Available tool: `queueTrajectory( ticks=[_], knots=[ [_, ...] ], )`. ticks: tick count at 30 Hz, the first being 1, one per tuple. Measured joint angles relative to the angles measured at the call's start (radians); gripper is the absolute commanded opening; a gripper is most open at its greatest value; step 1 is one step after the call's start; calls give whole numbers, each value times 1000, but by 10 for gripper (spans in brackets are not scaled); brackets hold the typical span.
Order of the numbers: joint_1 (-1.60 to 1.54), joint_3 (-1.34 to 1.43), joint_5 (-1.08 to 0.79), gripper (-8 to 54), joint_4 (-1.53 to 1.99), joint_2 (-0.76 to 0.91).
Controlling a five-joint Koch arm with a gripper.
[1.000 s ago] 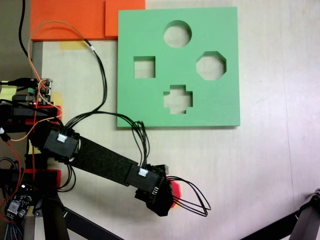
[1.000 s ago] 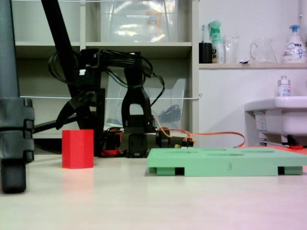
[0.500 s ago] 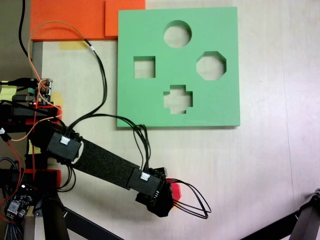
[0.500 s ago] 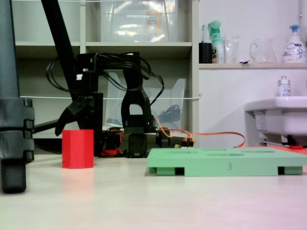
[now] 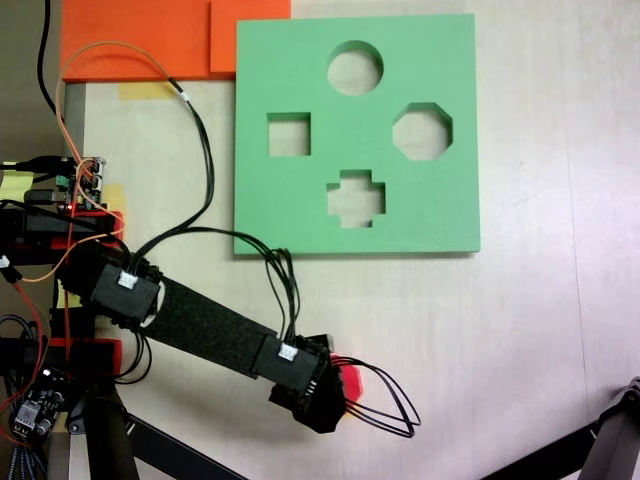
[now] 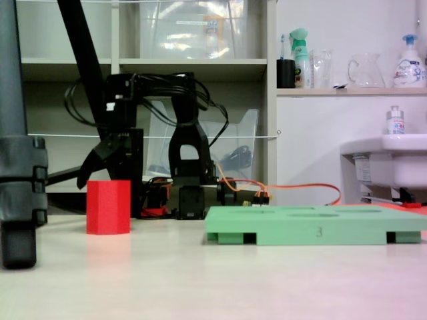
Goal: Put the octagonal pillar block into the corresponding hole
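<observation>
Jaws (image 6: 90, 175) hung low at the upright red octagonal pillar block (image 6: 108, 207) on the desk (image 6: 220, 280), well apart from the green foam board's octagonal hole (image 5: 422, 131).

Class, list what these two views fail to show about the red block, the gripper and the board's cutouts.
- Red block: top view, mostly covered by the arm.
- Gripper: side view, one dark tip visible; open or shut unclear.
- Green board: side view, edge-on, so cutout shapes unreadable.

Black arm (image 5: 205, 325), flat matte links, white connector plugs at joints, looping black cables, red base brackets.
</observation>
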Motion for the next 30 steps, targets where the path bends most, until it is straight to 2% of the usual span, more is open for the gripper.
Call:
queueTrajectory(
  ticks=[9,16,23,30],
  knots=[
    [-117,21,150,183,-2,172],
    [-325,-49,328,184,0,215],
    [-572,-279,581,185,0,189],
    [-752,-304,848,184,-6,106]
  ],
)
